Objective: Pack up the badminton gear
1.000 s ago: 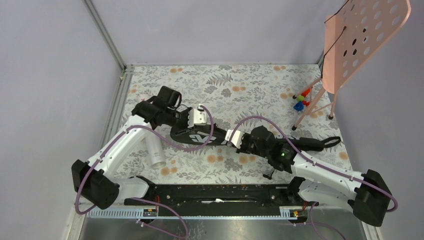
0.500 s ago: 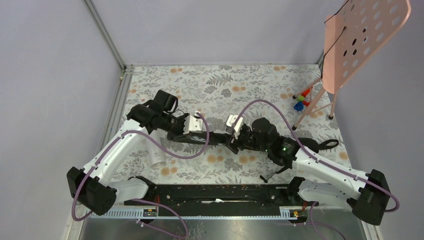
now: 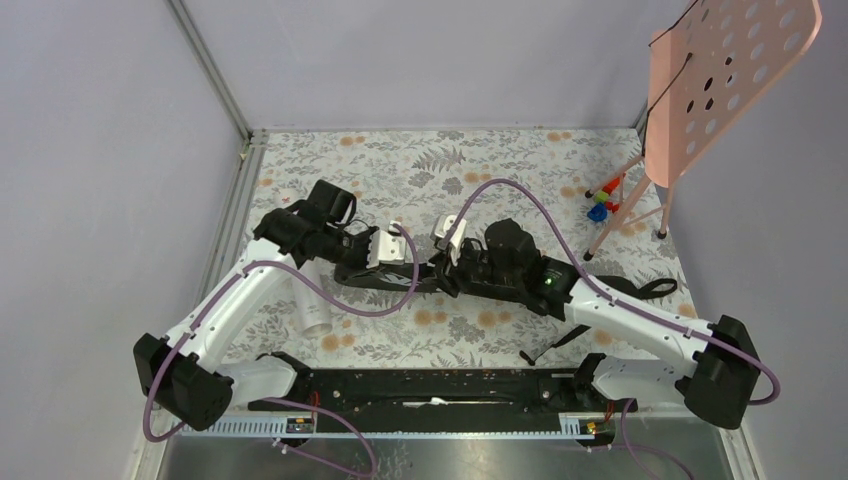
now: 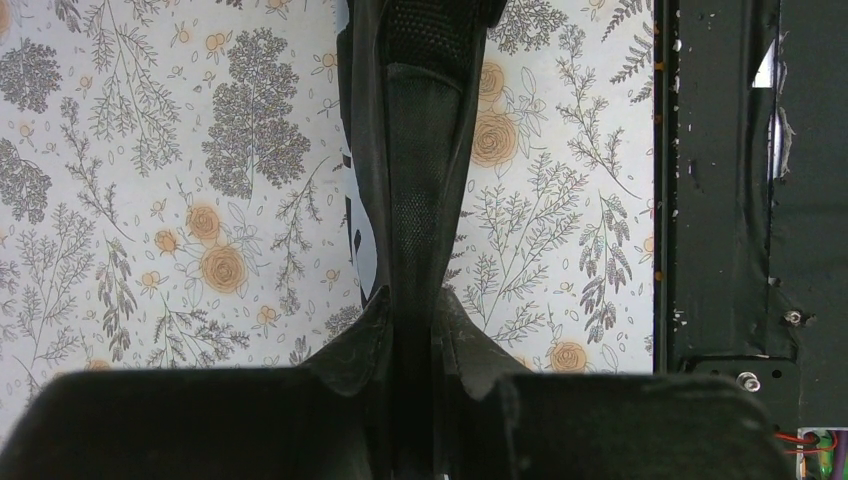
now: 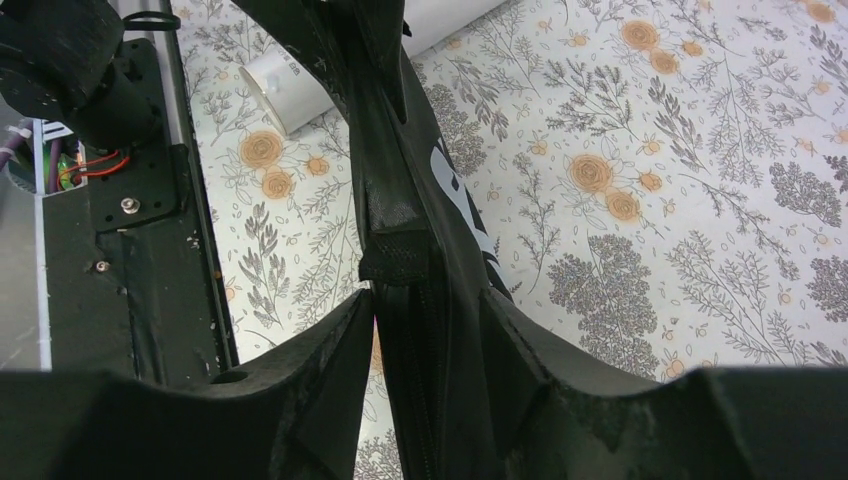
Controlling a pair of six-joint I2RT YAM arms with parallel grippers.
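Observation:
The black racket bag lies across the middle of the floral table, partly raised on edge between both arms. My left gripper is shut on the bag's edge; in the left wrist view the bag runs straight out from the pinched left gripper. Just to its right, my right gripper straddles the zipped edge of the bag. The right gripper is open, with a sliver of gap at one finger. The white tube lies under my left arm and also shows as the tube in the right wrist view.
A pink perforated board on a stand rises at the back right, with small coloured toys at its feet. The black base rail runs along the near edge. A loose bag strap trails toward the rail. Walls close the left and back.
My left gripper shut on the bag's head end. My right gripper let go, opened, and slid left and back along the bag toward the left gripper.

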